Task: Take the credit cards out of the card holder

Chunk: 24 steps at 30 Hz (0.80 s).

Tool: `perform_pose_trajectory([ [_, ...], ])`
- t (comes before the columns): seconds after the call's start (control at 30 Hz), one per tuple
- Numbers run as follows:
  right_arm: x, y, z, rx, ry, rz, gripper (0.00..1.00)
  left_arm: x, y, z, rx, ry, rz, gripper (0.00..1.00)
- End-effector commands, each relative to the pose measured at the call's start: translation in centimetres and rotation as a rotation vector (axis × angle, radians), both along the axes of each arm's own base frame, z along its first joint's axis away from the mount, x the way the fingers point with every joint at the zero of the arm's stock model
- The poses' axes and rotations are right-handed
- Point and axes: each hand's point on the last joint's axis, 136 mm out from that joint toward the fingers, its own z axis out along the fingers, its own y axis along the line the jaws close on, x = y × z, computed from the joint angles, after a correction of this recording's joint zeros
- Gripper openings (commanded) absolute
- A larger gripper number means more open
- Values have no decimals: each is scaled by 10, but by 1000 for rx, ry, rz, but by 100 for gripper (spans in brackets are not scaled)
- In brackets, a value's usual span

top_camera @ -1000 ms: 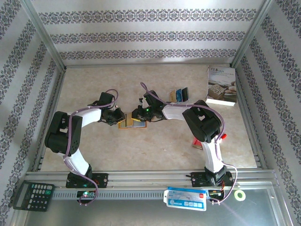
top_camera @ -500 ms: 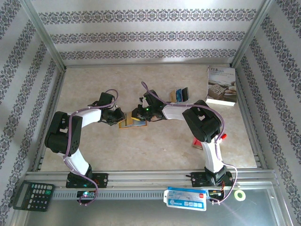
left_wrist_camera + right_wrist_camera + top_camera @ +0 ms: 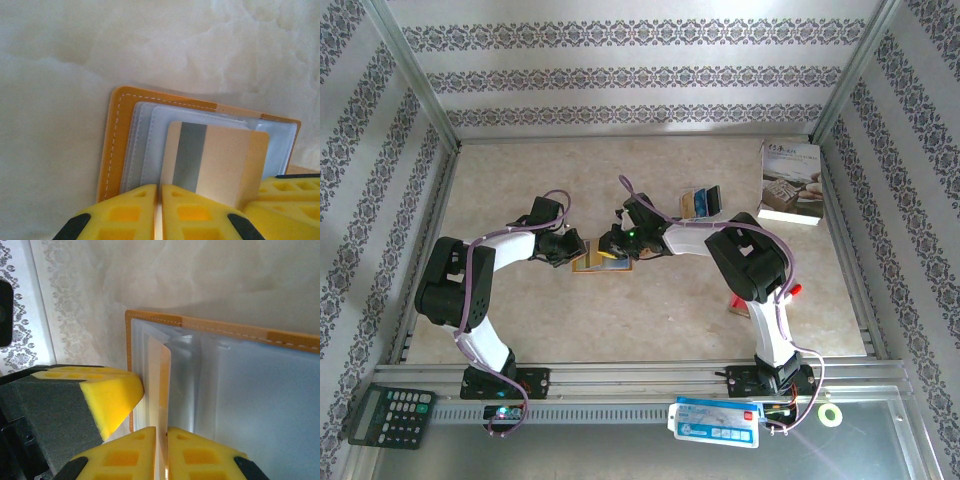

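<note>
Right wrist: card [image 3: 165, 385] edge-on, base hidden

The card holder [image 3: 598, 265] lies open on the table [image 3: 650, 320], left of centre. The left gripper [image 3: 159, 212] is at its left end and the right gripper [image 3: 162, 455] is at its right. One credit card [image 3: 220, 160] sticks out of the holder's inner pocket, its edge between the right gripper's fingers. Behind and to the right, a few loose cards [image 3: 701, 203] lie together. Further right, against the right wall, is a book [image 3: 791, 183]. On the near rail, a calculator [image 3: 388, 415] sits far left and a packet [image 3: 715, 420] right of centre, with a tape roll [image 3: 831, 414] just beyond it.
</note>
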Motion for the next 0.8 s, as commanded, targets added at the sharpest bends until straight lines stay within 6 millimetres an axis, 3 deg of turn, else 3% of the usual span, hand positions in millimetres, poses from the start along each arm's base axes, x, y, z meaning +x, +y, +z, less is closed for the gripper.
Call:
perform_pose_trajectory([
  [0.0,1,12,7,33,-20,10,12,-17,4,-19,30,67,5,11],
  [0.2,4,-1,7,0,-43,-19,4,-16,7,-14,42,53,13,12],
  [0.53,5,-61,12,-81,-100,-68,1,-11,1,-1,2,16,7,21],
  [0.67,3,-81,28,-83,-140,-65,0,-1,-10,17,-70,-30,-2,22],
  [0.77,1,-95,50,-94,-201,-57,0,9,-15,46,-124,-104,-4,31],
])
